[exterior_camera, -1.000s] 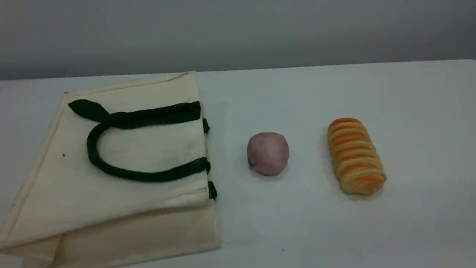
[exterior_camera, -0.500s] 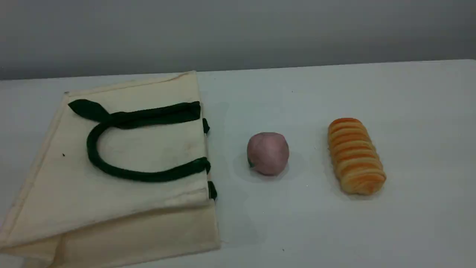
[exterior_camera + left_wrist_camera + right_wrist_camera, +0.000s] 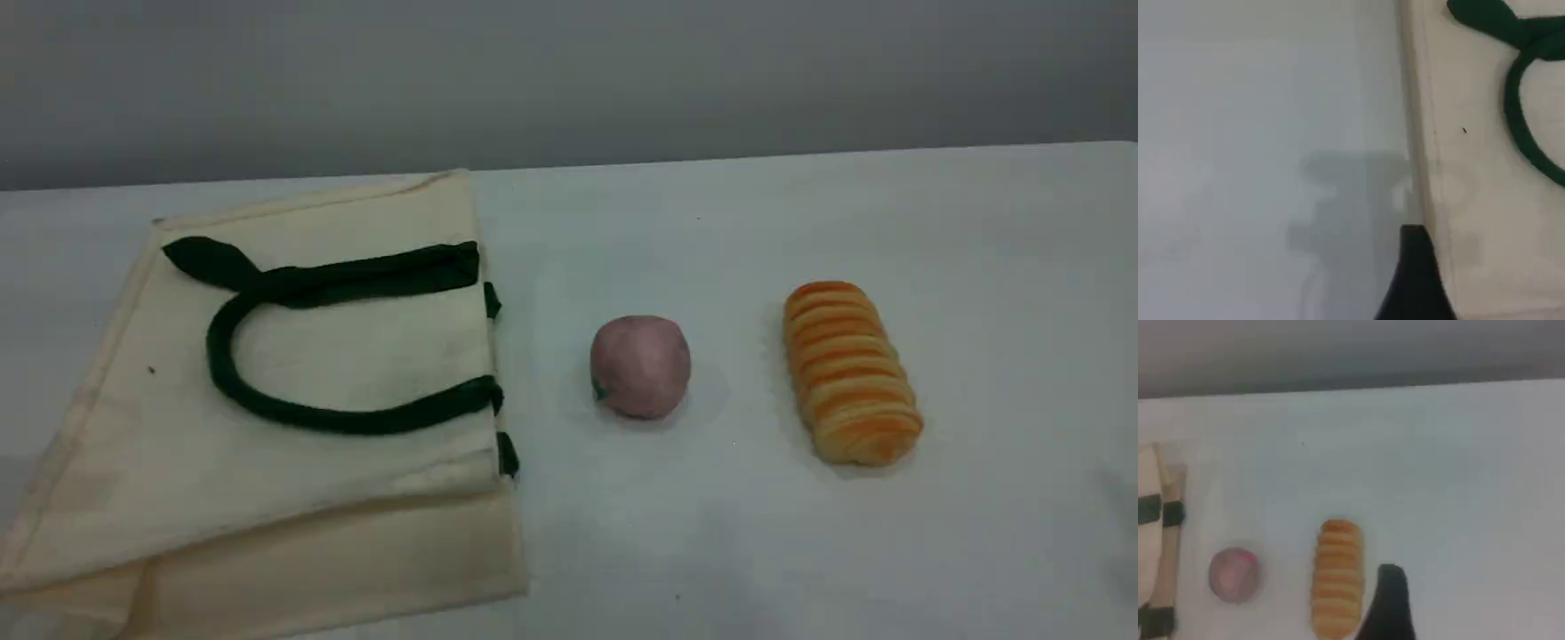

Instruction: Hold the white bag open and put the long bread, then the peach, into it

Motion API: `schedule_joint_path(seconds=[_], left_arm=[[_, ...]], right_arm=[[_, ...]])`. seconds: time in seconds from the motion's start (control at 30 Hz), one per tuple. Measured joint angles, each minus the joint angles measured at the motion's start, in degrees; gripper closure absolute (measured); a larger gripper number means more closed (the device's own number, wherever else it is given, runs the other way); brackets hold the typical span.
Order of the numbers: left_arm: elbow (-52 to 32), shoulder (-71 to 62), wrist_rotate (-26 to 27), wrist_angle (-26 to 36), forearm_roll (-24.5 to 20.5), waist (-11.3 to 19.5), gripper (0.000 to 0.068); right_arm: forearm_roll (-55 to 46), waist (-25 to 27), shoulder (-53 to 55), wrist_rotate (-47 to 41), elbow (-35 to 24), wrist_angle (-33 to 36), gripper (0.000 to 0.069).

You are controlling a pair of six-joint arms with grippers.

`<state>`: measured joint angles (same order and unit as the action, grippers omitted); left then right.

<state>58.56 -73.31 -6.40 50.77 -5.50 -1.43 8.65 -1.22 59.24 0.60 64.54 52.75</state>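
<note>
Lying flat on the white worktop (image 3: 711, 240) at the left of the scene view, the large cream-white canvas tote bag (image 3: 267, 498) has its mouth shut, so nothing can be loaded until one panel is raised. Its rim, marked by small green tabs (image 3: 507, 453), faces right toward the foods. The dark green strap handle (image 3: 338, 422) is folded back over the upper panel, which leaves it exposed for a pinch from above. The small round dusty-pink peach (image 3: 640, 366) sits at frame centre, between the bag rim and the oblong golden-orange ridged loaf of long bread (image 3: 851, 373) at the right. All three are apart from one another. The bread goes first, and the peach lies on the direct line from the bread to the bag mouth, so a carry would probably need to pass over it. No arm shows in the scene view. In the left wrist view a dark fingertip (image 3: 1415, 280) hangs at the bag's outer seam. In the right wrist view another fingertip (image 3: 1388, 603) hangs just right of the bread. Both arms' jaws stand wide and hold nothing.
</note>
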Motion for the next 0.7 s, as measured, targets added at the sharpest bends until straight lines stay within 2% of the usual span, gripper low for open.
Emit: schedule_joint_path(seconds=[0.07,0.23,0.47,0.7], left_arm=[[0.0,-3.4,-0.2,-2.5,0.6,0.0,0.0198],[0.0,-10.9,-0.2,-8.5,5.5,0.0,0.0198],[0.0,-20.1,-0.1,-15.0,8.5,0.0,0.0198],[0.0,-28.3,4.8,-19.6,15.3,-1.1,0.0198]], right_arm=[[0.2,0.0,2.6,0.1,0.3,-1.1,0.0132],[0.1,0.0,6.7,0.1,0.4,-3.2,0.0132],[0.1,0.0,9.3,0.1,0.4,-5.3,0.0132],[0.1,0.0,9.4,0.1,0.4,-6.0,0.0132]])
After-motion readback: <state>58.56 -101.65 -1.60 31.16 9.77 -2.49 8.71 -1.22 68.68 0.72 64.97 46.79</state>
